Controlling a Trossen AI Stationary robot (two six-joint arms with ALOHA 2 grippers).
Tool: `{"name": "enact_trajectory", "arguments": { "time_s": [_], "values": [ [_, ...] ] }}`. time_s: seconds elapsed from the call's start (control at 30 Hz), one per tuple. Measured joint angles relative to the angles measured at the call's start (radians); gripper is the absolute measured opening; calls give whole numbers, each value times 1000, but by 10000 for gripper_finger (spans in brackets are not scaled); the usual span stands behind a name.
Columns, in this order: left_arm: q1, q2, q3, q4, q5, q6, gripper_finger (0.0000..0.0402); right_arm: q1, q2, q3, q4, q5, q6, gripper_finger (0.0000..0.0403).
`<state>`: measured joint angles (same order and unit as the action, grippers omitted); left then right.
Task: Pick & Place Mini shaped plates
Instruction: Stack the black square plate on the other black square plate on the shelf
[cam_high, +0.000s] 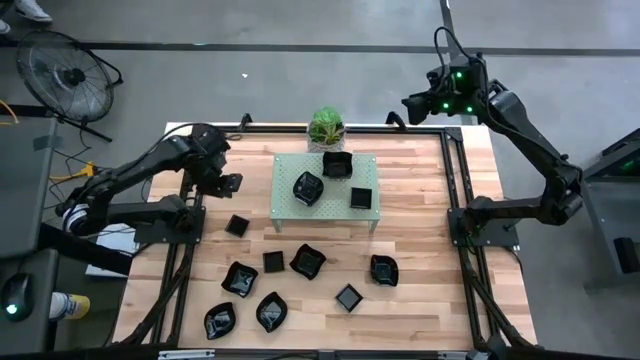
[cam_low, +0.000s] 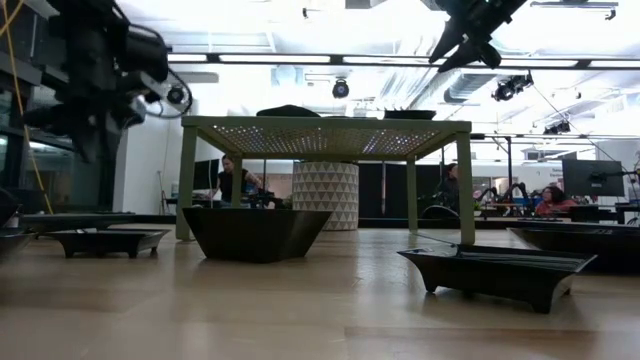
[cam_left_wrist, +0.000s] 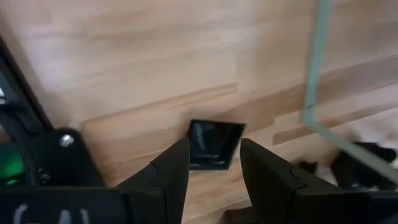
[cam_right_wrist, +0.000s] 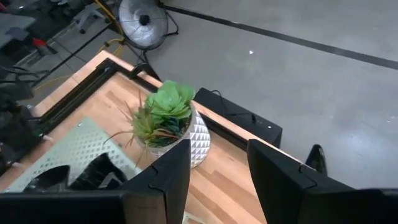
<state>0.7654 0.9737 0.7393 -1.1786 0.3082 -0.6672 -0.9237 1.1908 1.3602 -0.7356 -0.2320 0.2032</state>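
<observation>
The left gripper (cam_high: 228, 183) hangs above the wooden table (cam_high: 420, 250) with its two dark fingers (cam_left_wrist: 171, 171) spread apart and nothing between them. Seen past those fingers, a small square black plate (cam_left_wrist: 213, 144) lies flat on the boards just below and ahead of the gripper, untouched. In the high view this same plate (cam_high: 237, 225) sits just beside the left edge of the pale green perforated rack (cam_high: 290, 165).

The right gripper (cam_high: 418, 104) hovers high near the table's far right corner, its fingers (cam_right_wrist: 168, 177) likewise parted and empty. Below and ahead of it stands the small potted plant (cam_right_wrist: 166, 121) in a white patterned pot, at the far edge of the rack.

Three of the mini shaped plates (cam_high: 337, 165) rest on top of the rack, between the two grippers. The others lie scattered on the table nearer the front, well apart from both grippers: one square plate and a wavy-edged one just in front of the rack, a round one to the right, and several leaf-like ones toward the front left.

The table is of pale wooden planks in a dark metal frame. A floor fan (cam_high: 68, 75) stands on the grey floor beyond the left arm. In the low view, people sit at desks far back in a bright room with ceiling lights.
</observation>
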Motion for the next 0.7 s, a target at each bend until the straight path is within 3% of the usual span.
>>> {"name": "enact_trajectory", "arguments": {
  "time_s": [0.27, 0.43, 0.7],
  "values": [
    [-17, 46, -68, 8, 23, 38, 140, 0, 0, 0, 0, -16, -3, 154],
    [-127, 60, -122, 70, 52, -9, 140, 1, 0, 0, 5, -22, -9, 154],
    [-291, 103, -137, 190, -2, -178, 140, 1, 0, 0, 19, -40, -12, 158]
  ]
}}
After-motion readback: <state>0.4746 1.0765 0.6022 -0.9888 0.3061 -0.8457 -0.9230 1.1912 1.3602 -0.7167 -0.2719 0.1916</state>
